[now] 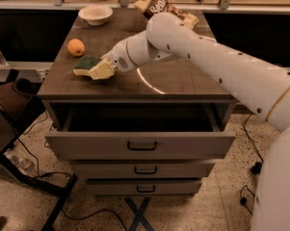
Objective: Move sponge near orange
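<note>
The sponge (85, 64), pale yellow with a dark green top, is at the left side of the cabinet top (178, 81), just below and right of the orange (76, 47). My gripper (102, 70) reaches in from the right and is opening around the sponge's right end, at about surface height. A short gap separates sponge and orange. My white arm (207, 57) crosses the cabinet top from the right.
A white bowl (95, 14) stands at the back left. A brown and cream snack bag (155, 4) lies at the back, partly behind my arm. The top drawer (139, 143) is pulled open. A dark stand (9, 105) is to the left.
</note>
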